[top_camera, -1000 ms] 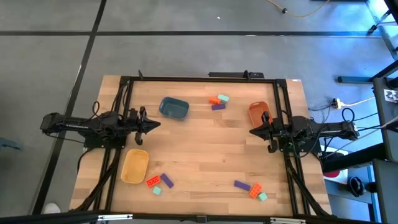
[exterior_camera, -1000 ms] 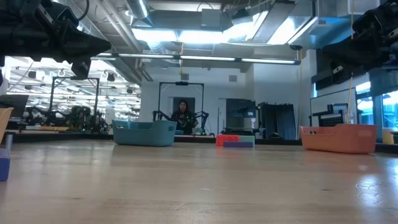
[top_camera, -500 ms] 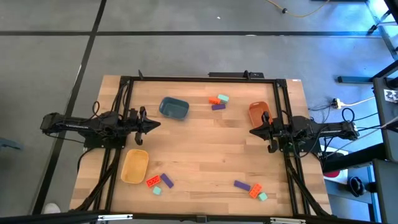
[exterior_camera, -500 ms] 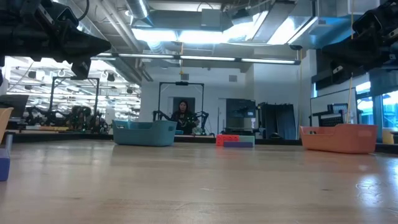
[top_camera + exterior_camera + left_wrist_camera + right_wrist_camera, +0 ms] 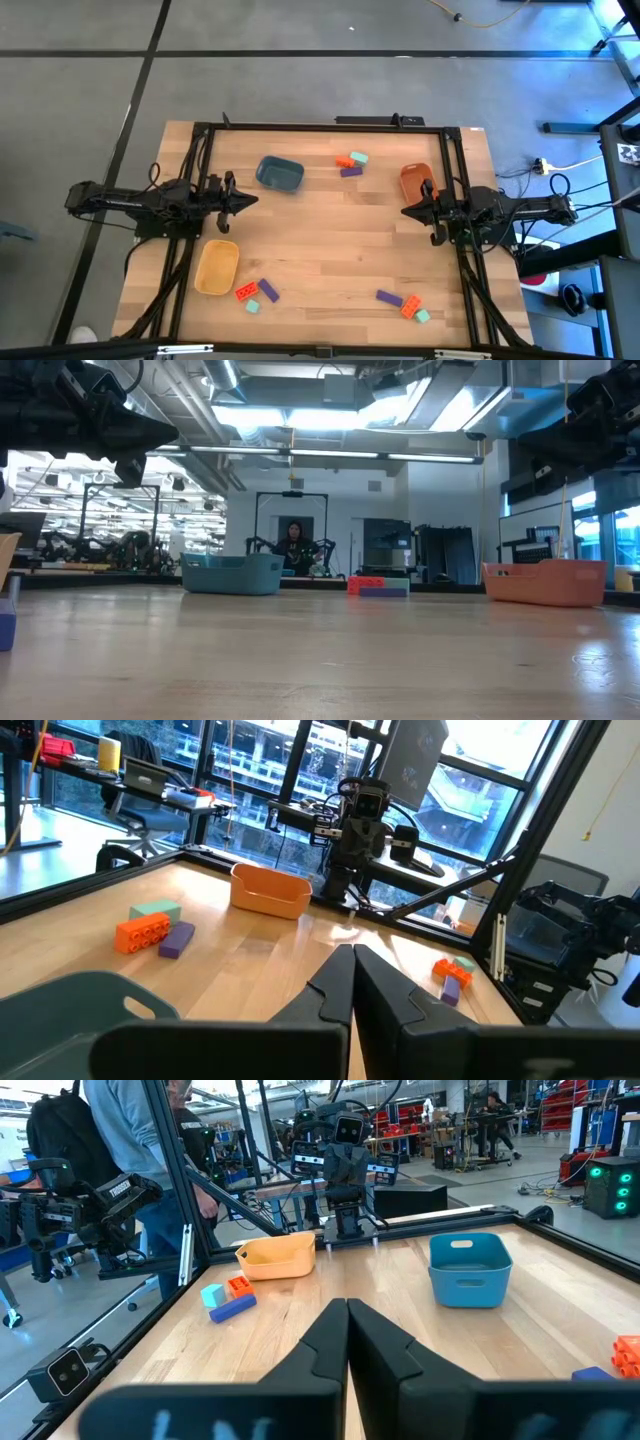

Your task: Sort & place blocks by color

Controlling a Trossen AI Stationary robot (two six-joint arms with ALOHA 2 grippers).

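Note:
Three clusters of tiny blocks lie flat on the wooden table. A far one sits between the blue tub and the orange tub, one lies near the yellow tub, and one lies near the table's near right. Each cluster has an orange-red, a purple and a mint-green brick. My left gripper hovers at the table's left side, pointing right, fingers shut. My right gripper hovers at the right side, pointing left, fingers shut. Neither holds anything.
The blue tub stands at far left of centre, close to my left gripper. The orange tub is beside my right gripper, and the yellow tub is at near left. A black frame rims the table. A person stands beyond the table.

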